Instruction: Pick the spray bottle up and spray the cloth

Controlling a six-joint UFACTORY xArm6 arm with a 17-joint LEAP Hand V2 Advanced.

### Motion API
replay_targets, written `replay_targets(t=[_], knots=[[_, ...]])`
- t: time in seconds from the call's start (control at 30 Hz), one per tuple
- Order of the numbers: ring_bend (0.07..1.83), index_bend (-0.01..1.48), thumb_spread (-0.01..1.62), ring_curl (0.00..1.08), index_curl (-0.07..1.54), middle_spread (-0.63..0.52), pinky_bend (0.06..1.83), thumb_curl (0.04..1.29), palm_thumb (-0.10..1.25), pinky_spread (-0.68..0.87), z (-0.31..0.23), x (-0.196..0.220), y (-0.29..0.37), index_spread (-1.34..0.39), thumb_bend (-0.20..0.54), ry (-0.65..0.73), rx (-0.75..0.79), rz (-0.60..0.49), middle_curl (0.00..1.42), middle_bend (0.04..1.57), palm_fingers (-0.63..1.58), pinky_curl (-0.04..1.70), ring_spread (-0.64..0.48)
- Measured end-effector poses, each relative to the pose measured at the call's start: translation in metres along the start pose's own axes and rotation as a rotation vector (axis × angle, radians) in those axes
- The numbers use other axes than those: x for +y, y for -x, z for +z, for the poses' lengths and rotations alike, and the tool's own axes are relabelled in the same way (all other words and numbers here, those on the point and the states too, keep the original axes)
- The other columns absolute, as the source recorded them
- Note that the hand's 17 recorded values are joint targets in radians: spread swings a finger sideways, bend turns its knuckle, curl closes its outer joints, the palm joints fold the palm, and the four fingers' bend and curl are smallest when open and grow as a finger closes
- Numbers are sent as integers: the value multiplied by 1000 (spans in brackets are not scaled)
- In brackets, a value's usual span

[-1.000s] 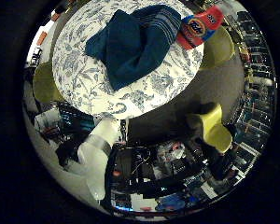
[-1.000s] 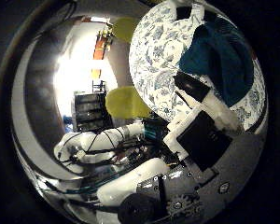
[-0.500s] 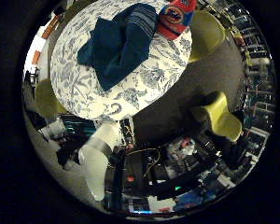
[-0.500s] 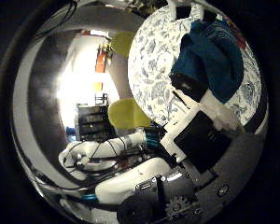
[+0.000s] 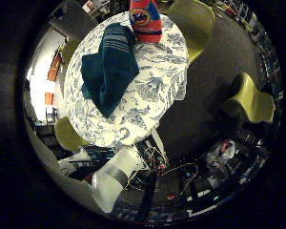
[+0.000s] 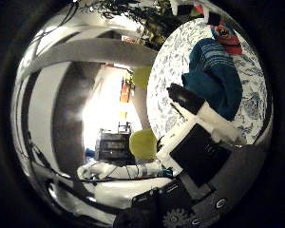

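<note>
I saw the spray bottle (image 5: 145, 19) standing on the round patterned table (image 5: 157, 81), touching the dark blue cloth (image 5: 109, 71). My hand (image 6: 199, 137) hung well above, fingers extended, holding nothing.

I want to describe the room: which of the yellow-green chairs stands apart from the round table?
The chair out on the bare floor; the others, one near the spray bottle and one, are tucked against the table.
</note>
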State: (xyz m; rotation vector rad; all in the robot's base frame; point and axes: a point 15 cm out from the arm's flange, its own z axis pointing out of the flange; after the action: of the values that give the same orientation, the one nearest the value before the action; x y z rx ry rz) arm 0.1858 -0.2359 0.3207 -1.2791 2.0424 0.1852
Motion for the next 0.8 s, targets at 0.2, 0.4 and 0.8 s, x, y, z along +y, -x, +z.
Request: replay_targets(t=[0.2, 0.4, 0.8], knots=[[487, 154, 1040, 301, 295, -64, 404, 388, 729, 239, -20, -14, -36, -263, -27, -92, -69, 57, 431, 419, 369, 269, 81], [507, 145, 1031, 305, 275, -4, 478, 371, 695, 271, -33, -21, -76, -224, -28, -155, -136, 124, 423, 416, 256, 282, 121], [357, 140, 939, 253, 256, 184, 481, 316, 525, 346, -47, -30, -127, -203, -32, -222, -279, 149, 343, 265, -28, 286, 229]])
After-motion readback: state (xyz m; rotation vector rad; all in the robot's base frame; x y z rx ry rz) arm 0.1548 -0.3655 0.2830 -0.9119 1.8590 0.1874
